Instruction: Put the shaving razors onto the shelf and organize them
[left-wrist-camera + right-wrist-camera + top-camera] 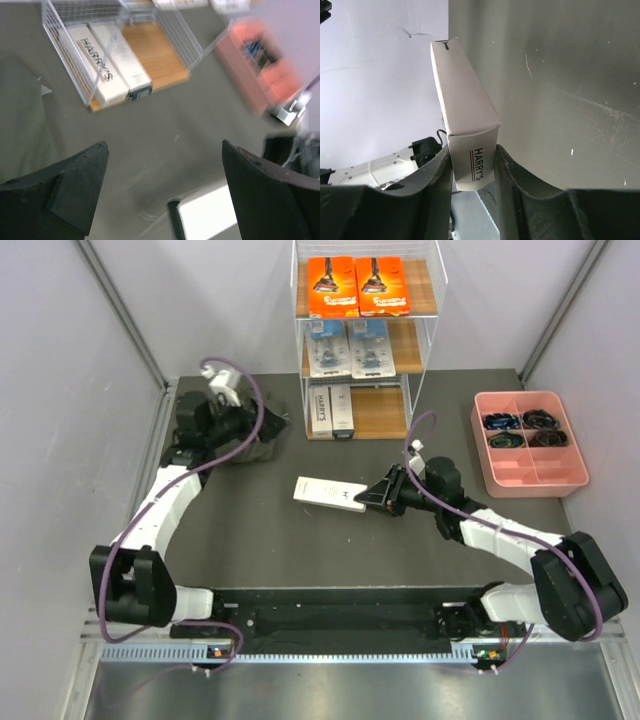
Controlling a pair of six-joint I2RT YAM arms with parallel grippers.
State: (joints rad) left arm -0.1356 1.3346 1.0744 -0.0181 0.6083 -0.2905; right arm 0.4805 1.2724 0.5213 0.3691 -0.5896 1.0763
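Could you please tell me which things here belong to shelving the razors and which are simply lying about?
Part of the job: shelf; two orange boxes; two blue packs; two white boxes on the bottom tier; a third white box held by the right gripper.
Just lying about: pink tray and the dark bits in it.

The box (328, 493) is white, the tray (530, 470) pink.

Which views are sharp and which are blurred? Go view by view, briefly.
Top external: sharp and evenly lit, only soft shadows on the table. Left wrist: blurred, the pink tray smeared worst, though the lettering on the shelved white boxes is readable. Right wrist: crisp on the held white box, with a pale sheen on the table behind it.
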